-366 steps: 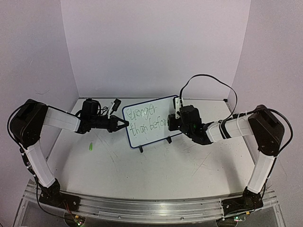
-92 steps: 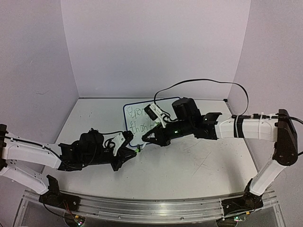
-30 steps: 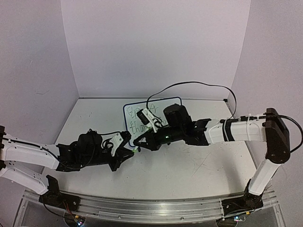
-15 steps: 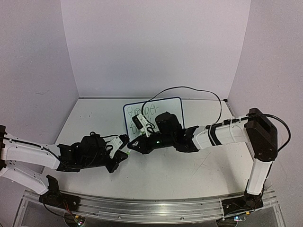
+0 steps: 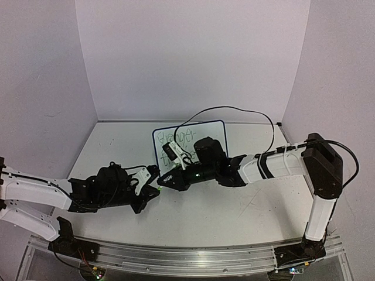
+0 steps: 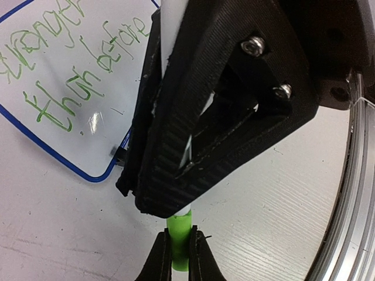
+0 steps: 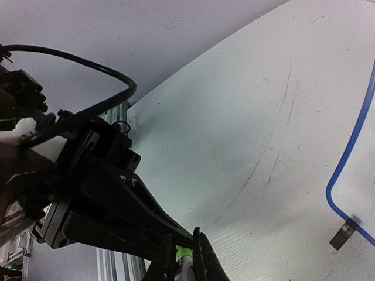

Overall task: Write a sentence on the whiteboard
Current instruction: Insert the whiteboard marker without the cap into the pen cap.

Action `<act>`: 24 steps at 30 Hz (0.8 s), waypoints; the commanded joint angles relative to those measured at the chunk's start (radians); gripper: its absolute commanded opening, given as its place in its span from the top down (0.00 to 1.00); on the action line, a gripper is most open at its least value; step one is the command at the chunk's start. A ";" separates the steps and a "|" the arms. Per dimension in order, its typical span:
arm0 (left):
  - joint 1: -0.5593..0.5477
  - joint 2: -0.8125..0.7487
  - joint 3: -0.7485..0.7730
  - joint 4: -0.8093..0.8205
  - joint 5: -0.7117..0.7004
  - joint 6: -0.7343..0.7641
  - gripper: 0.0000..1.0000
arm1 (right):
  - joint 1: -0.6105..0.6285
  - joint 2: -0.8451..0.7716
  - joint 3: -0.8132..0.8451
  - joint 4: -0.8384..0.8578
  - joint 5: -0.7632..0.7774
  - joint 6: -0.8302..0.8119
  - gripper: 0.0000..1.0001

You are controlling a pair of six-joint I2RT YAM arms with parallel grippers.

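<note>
whiteboard [image 6: 82,140] standing on the table [image 7: 263,117] beyond my two grippers, touched by neither. the sentence [image 6: 70,64], two green lines reading "stronger than before", is written across it. my right gripper is clamped tight on the white pen [image 6: 173,23]. my left gripper is pinched closed on the green cap [image 6: 179,237] at the pen's tip. judged progress: the writing looks complete. what is left is seating the cap, if it is not home already, and putting the pen down.
</note>
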 commanded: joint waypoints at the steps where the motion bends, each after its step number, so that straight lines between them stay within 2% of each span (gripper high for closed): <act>1: -0.031 -0.023 0.086 0.388 -0.007 -0.027 1.00 | 0.088 0.021 -0.002 -0.040 -0.031 -0.023 1.00; 4: -0.082 0.010 0.131 0.397 -0.113 0.098 1.00 | 0.109 0.049 -0.008 -0.031 -0.019 -0.009 1.00; 8: -0.086 0.002 0.174 0.398 -0.114 0.165 1.00 | 0.108 0.025 -0.045 -0.013 -0.001 0.000 1.00; 12: -0.086 -0.008 0.138 0.390 -0.106 0.141 1.00 | 0.068 -0.046 -0.060 -0.013 0.043 0.039 1.00; 13: -0.086 -0.012 0.119 0.384 -0.111 0.118 1.00 | 0.043 -0.071 -0.066 -0.013 0.041 0.059 0.97; 16: -0.085 -0.021 0.054 0.354 -0.117 0.037 1.00 | -0.036 -0.188 -0.095 -0.017 0.063 0.102 0.76; 17: -0.085 -0.020 0.039 0.336 -0.113 0.021 1.00 | -0.060 -0.219 -0.100 -0.045 0.089 0.101 0.62; 22: -0.083 0.016 0.022 0.204 -0.038 -0.105 1.00 | -0.210 -0.425 -0.070 -0.356 0.314 0.039 0.16; 24: -0.080 0.054 0.048 0.155 0.006 -0.148 1.00 | -0.253 -0.527 -0.071 -0.461 0.465 -0.027 0.06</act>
